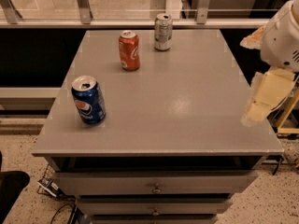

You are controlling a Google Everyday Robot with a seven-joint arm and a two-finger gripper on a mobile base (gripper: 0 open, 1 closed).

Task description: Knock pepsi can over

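Note:
The pepsi can [88,100] is dark blue with a round red-white-blue logo and a silver top. It stands upright near the front left corner of the grey table [187,106]. My gripper [261,101] is pale cream and hangs at the table's right edge, pointing down and left, far to the right of the pepsi can. It touches nothing and holds nothing that I can see. The white arm [285,36] rises above it at the right border.
A red cola can [129,50] and a silver-white can [162,31] stand upright at the back of the table. Drawers [154,183] sit under the top. A railing and glass run behind the table. A yellow frame [287,120] stands to the right.

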